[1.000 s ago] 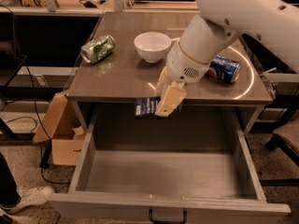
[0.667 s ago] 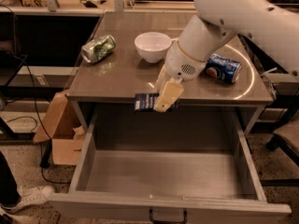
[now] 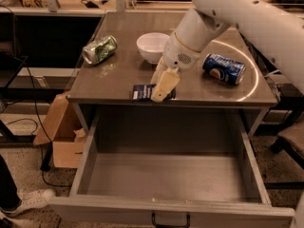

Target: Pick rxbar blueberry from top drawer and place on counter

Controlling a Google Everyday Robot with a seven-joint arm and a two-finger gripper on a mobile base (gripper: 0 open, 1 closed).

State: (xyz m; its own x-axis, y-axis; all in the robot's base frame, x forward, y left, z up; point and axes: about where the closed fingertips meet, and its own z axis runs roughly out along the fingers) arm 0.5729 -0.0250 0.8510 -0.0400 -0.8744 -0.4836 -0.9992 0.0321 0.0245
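Observation:
The rxbar blueberry (image 3: 141,92), a small dark-blue wrapper with white text, sits at the front edge of the counter (image 3: 118,75). My gripper (image 3: 160,88) is right over it, its cream fingers (image 3: 164,85) around the bar's right end. The white arm comes in from the upper right. The top drawer (image 3: 171,177) stands pulled fully open below, its grey floor bare, with a black handle (image 3: 170,220) at the front.
On the counter lie a tipped green can (image 3: 99,49) at the left, a white bowl (image 3: 153,47) in the middle and a blue Pepsi can (image 3: 224,68) on its side at the right. A cardboard box (image 3: 61,132) stands on the floor at the left.
My gripper has carried the bar level and a little back, from in front of the counter's edge to onto the counter's front strip.

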